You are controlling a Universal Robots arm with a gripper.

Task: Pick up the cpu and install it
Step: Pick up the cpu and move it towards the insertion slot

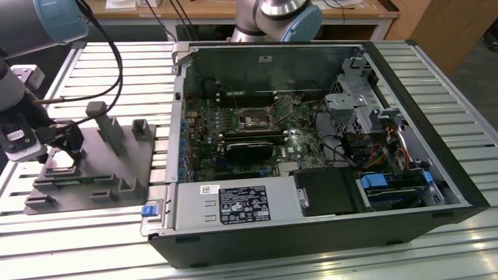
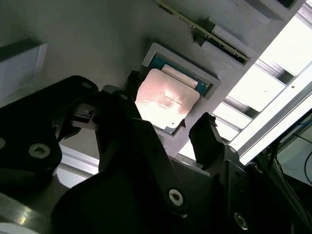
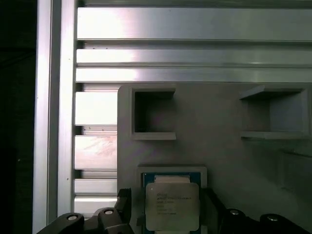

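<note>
Two black fingers (image 2: 207, 139) of the gripper (image 3: 168, 204) stand spread on opposite sides of the cpu (image 2: 165, 100), a little apart from its edges. The jaws are thus released and nothing is grasped. The cpu lies flat, silver top up, in a shallow square recess of the grey fixture block (image 1: 86, 186), which holds it square to the fingers for a grip by its sides. The block rests on the slatted aluminium table (image 1: 101, 64), to the exterior view's left of the open computer case (image 1: 327, 239). Inside the case, the motherboard socket (image 1: 255, 118) faces upward, reachable from above.
</note>
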